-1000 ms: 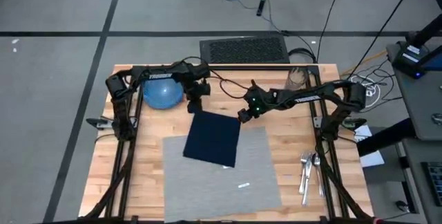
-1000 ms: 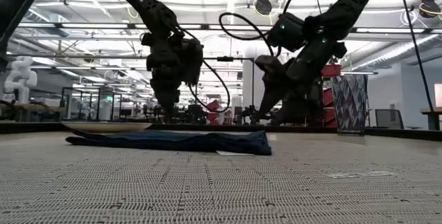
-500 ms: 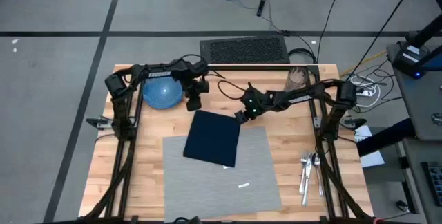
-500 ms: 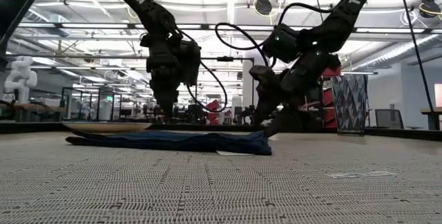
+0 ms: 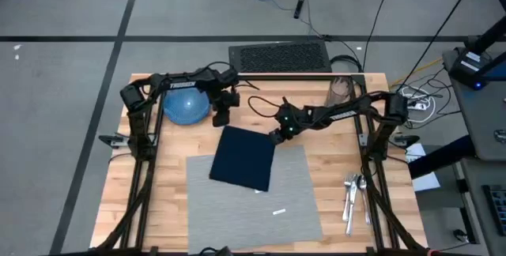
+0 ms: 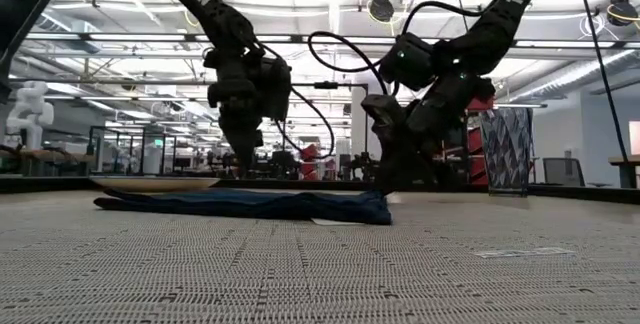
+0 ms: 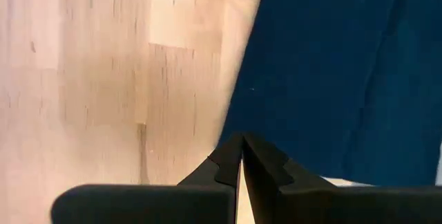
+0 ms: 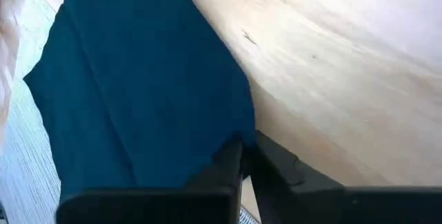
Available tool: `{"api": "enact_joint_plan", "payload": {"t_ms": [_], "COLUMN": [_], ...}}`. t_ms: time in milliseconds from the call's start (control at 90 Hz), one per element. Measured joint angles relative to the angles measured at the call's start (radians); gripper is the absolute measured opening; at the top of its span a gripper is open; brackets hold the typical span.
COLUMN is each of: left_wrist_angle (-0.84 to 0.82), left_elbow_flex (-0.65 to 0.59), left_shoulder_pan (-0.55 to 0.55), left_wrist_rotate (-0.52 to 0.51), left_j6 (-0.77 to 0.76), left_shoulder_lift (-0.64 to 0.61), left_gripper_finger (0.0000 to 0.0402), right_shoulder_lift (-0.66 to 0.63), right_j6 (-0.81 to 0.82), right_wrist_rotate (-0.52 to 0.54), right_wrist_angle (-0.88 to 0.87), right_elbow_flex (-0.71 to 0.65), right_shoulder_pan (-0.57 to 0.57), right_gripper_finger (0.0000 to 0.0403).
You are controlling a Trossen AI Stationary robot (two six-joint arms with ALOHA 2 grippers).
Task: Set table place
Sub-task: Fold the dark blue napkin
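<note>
The light-grey placemat [image 5: 261, 201] lies flat on the wooden table [image 5: 332, 153] toward its near edge. A dark navy napkin [image 5: 243, 157] lies folded, its near part on the placemat's far left part and its far part on bare wood. My right gripper [image 8: 242, 144] is shut, low at the napkin's far right corner [image 5: 273, 136]. My left gripper [image 7: 241, 141] is shut, hanging over bare wood just beyond the napkin's far left corner [image 5: 222, 122]. A blue dish [image 5: 186, 106] rests on the table at the far left. My right gripper's shut fingertips stand at the edge of the napkin's far right corner [image 8: 231, 124], slanting down from the table's right. I cannot tell whether they touch the cloth. The napkin lies flat and slack.
A clear glass [image 5: 340, 90] stands at the far right. Cutlery [image 5: 353, 194] lies near the right edge, beside the placemat. Bare wood shows to the left and right of the placemat. In the low view the napkin [image 6: 250, 204] is a low ridge on the placemat [image 6: 300, 264].
My right gripper has come down and a little toward the table's left, onto the napkin's far right corner, tipping more steeply. The napkin has stayed where it was.
</note>
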Motion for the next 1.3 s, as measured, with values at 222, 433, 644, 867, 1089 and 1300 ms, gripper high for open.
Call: {"api": "enact_joint_plan", "payload": {"t_ms": [222,433,644,867,1089,1300], "left_wrist_angle": [-0.003,-0.023,-0.024,0.014,0.091,0.109], "left_elbow_flex": [-0.001,-0.001,-0.002,-0.1,-0.15,-0.151], "left_shoulder_pan": [0.004,0.004,0.004,0.003,0.003,-0.002], "left_wrist_rotate": [0.001,0.053,0.053,0.046,0.057,0.061], "left_j6": [0.017,0.015,0.016,0.019,0.015,0.012], "left_shoulder_lift": [0.015,0.021,0.021,0.021,0.018,0.018], "left_gripper_finger": [0.0001,0.0053,0.0125,0.0153,0.0153,0.015], "right_shoulder_lift": [0.0,0.0,0.0,0.0,0.0,-0.001], "right_j6": [-0.005,-0.011,-0.012,-0.012,-0.013,-0.012], "right_wrist_rotate": [-0.015,-0.016,-0.016,-0.02,-0.02,-0.021], "right_wrist_angle": [0.001,0.002,0.003,0.003,0.004,0.003], "right_elbow_flex": [0.0,0.0,0.0,0.0,0.0,0.0], "right_shoulder_pan": [0.0,0.001,0.001,0.0,0.001,0.001], "right_gripper_finger": [0.0002,0.0001,0.0,0.0,0.0,0.0]}}
